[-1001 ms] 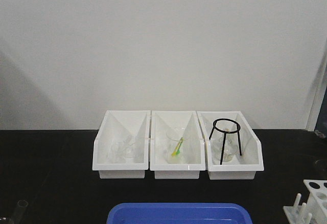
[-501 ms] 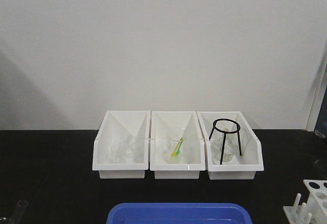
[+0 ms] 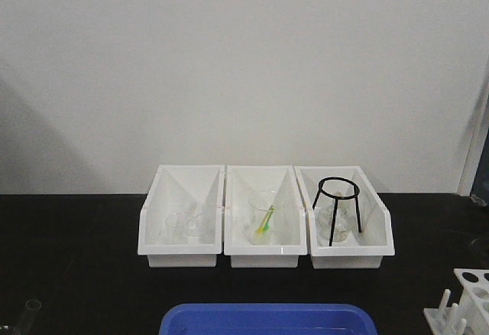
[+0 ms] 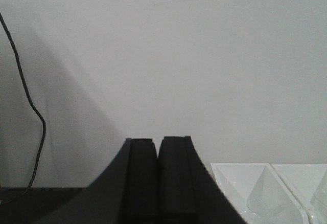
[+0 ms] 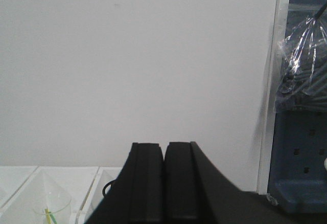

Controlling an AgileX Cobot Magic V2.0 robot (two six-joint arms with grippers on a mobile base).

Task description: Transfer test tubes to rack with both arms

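My left fingers [image 4: 158, 147] pressed together, empty; right fingers [image 5: 164, 150] same. Rack [image 3: 470, 300] at near right corner of the table [image 3: 76, 274], one test tube [image 3: 30, 310] at near left corner.

So the left gripper [image 4: 157, 142] has its two black fingers [image 4: 140, 178] pressed flat together, looks fully closed, though only the finger tops show. It's pointing up and left of the white bins [image 4: 240, 170]. The right gripper [image 5: 164, 144] is closed the same way, just right of those bins.
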